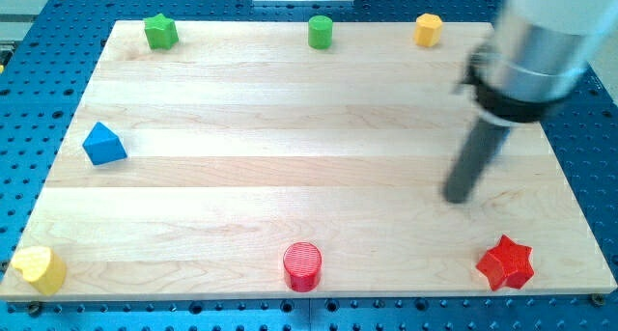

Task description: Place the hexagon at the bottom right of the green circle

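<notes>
The orange hexagon (428, 29) sits at the board's top edge, right of centre. The green circle (320, 31) stands at the top edge in the middle, well to the hexagon's left. My tip (457, 198) rests on the board's right half, far below the hexagon and a little to its right, touching no block. The rod slants up to the grey arm body at the view's top right.
A green star (160, 31) is at the top left. A blue triangle (102, 144) lies at the left. A yellow heart (39, 268) is at the bottom left corner, a red circle (302, 265) at bottom centre, a red star (505, 262) at bottom right.
</notes>
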Motion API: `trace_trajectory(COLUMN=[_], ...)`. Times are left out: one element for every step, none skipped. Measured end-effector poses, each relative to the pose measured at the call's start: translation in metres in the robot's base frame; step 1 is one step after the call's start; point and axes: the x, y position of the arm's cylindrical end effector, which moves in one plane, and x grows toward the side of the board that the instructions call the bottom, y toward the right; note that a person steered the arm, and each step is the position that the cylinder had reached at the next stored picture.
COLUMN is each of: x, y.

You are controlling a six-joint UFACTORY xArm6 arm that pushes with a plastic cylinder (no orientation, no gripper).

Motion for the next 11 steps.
trace_trajectory(x=[-0.069, -0.172, -0.232, -0.278, -0.316, -0.316, -0.312, -0.223, -0.194, -0.220, -0.255], y=[-0.084, -0.025, 0.106, 0.199, 0.189, 0.131, 0.081, 0.007, -0.014, 0.056, 0.040])
